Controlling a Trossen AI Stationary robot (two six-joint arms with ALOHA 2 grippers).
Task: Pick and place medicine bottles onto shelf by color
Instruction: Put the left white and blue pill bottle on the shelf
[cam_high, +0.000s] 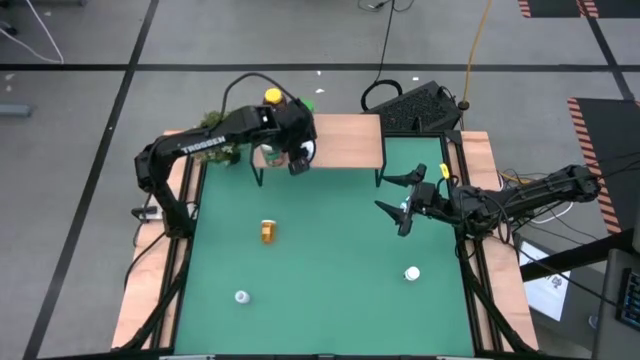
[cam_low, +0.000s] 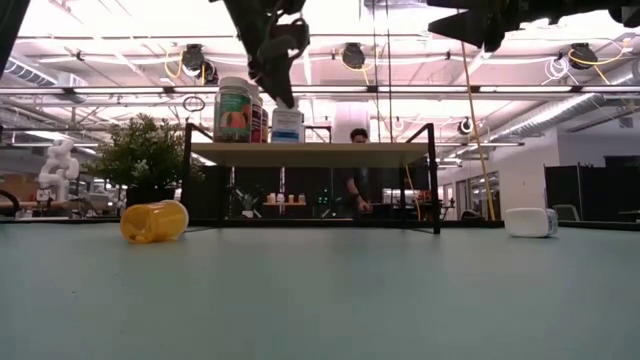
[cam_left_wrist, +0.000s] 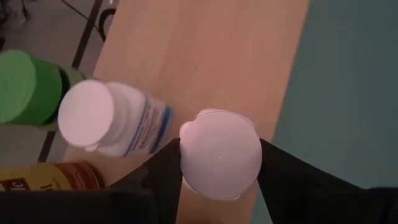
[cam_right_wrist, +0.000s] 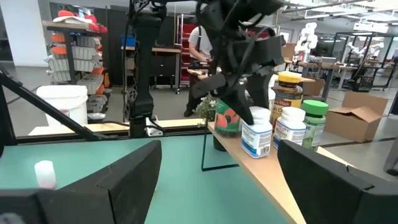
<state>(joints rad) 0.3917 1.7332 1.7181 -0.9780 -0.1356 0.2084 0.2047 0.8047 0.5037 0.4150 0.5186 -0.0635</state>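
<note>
- Left hand (cam_high: 298, 158) sits over the left end of the shelf (cam_high: 340, 140), its two fingers (cam_left_wrist: 283, 180) pressed against either side of a white-capped bottle (cam_left_wrist: 221, 154), which stands upright at the shelf's front edge
- Beside that bottle on the shelf stand a blue-labelled white bottle (cam_left_wrist: 112, 121), a green-capped bottle (cam_left_wrist: 25, 87) and an amber bottle with a yellow cap (cam_high: 272, 97); the low view also shows a larger bottle with an orange-and-green label (cam_low: 233, 110) at the same end
- Rest of the wooden shelf top, toward its right end, is bare
- Right hand (cam_high: 408, 200) hangs above the counter (cam_high: 330, 260) near its right side, well apart from the shelf, fingers spread wide with nothing between them
- Amber bottle (cam_high: 268, 231) lies on its side on the green counter, left of centre
- White bottle (cam_high: 412, 272) lies on the counter nearer the right front, and another small white bottle (cam_high: 241, 296) sits toward the left front
- Green potted plant (cam_low: 148, 160) stands just off the shelf's left end
- Person (cam_low: 357, 185) shows in the room behind the shelf
</note>
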